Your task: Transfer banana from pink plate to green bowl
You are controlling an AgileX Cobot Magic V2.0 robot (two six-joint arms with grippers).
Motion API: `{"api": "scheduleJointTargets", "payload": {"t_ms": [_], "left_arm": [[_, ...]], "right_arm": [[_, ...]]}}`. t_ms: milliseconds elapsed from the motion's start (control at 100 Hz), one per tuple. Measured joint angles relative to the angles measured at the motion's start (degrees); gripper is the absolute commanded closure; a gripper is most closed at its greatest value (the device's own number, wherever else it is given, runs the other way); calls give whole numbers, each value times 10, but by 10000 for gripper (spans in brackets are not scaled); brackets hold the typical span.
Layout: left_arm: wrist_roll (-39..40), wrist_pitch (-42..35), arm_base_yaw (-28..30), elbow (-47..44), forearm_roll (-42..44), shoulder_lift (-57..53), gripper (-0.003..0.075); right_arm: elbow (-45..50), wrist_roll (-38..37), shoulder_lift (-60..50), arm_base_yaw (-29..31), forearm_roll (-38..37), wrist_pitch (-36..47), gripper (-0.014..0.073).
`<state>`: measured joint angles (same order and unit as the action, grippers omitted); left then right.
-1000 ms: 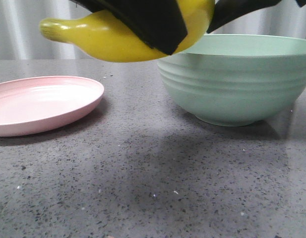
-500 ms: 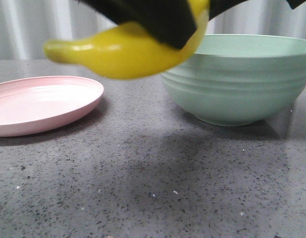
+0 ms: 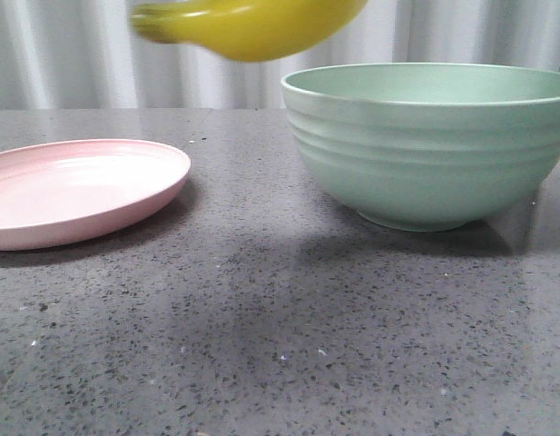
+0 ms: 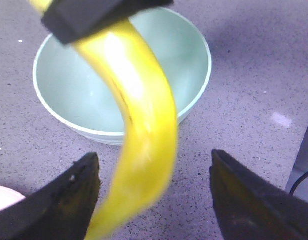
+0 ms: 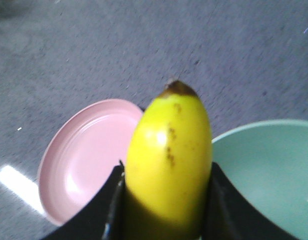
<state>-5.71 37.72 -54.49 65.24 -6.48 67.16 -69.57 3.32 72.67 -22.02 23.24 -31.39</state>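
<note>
- The right tool point(image 5: 163, 205) is closed on the banana point(image 5: 168, 155): in the right wrist view a dark finger point(image 5: 116, 205) presses on each side of the fruit, whose dark-tipped end sticks out ahead of the grip.
- The left tool point(image 4: 154, 200) holds nothing; its two fingers stand wide apart, and the banana point(image 4: 144, 130) only passes between them in that view without touching either.
- In the front view the banana point(image 3: 252, 23) hangs high, at the top edge of the frame, clear of everything on the tabletop point(image 3: 280, 336). Neither tool shows in that view.
- Below the right tool and to one side lies the pink plate point(image 5: 89, 160), empty, so the pick-up step looks finished.
- Below it on the other side sits the green bowl point(image 5: 268, 170); only part of its rim and hollow shows past the fruit. In the front view the green bowl point(image 3: 434, 145) stands on the tabletop well apart from the pink plate point(image 3: 80, 186).
- The step in hand, as I judge it, is the carry: the banana is in the air between plate and bowl, with most of its length not yet over the bowl's opening.
- The next move calls for bringing the right tool further across until the fruit is centred over the hollow, lowering it past the rim, then opening the fingers.
- The banana is long and curved, so an end may catch the rim if it is let go too near the edge.
- The left tool hovers near the bowl point(image 4: 124, 75) and needs to keep clear of that path.
</note>
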Motion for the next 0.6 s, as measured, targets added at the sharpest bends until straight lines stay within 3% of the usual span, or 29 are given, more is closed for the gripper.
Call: {"api": "scheduleJointTargets", "payload": {"t_ms": [220, 420, 520, 600], "left_arm": [[0, 0, 0, 0, 0, -13, 283], [0, 0, 0, 0, -5, -13, 283], [0, 0, 0, 0, -5, -13, 283], [1, 0, 0, 0, -5, -13, 283]], "right_arm": [[-4, 0, 10, 40, -132, 26, 665], [-4, 0, 56, 53, -180, 19, 662], [-4, 0, 85, 53, -182, 13, 603], [-4, 0, 105, 53, -183, 11, 508]]}}
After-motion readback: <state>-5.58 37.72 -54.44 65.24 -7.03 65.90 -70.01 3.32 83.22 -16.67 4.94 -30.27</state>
